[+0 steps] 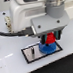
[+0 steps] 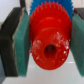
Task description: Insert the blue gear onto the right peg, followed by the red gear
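Observation:
My gripper (image 1: 51,37) is shut on the red gear (image 1: 51,39), just above the grey plate (image 1: 27,55). In the wrist view the red gear (image 2: 49,44) fills the gap between the two teal pads (image 2: 22,42), its centre hole facing the camera. The blue gear (image 1: 44,48) lies flat on the plate's side toward the exterior view's right, directly under the red gear, and its teeth (image 2: 44,7) show behind the red one. The right peg's dark tip shows above the blue gear.
A second thin dark pin (image 1: 34,51) stands on the plate toward the exterior view's left of the blue gear. The plate has a black frame and rests on a white table (image 1: 13,70). The arm's black cable (image 1: 4,32) hangs over the exterior view's left.

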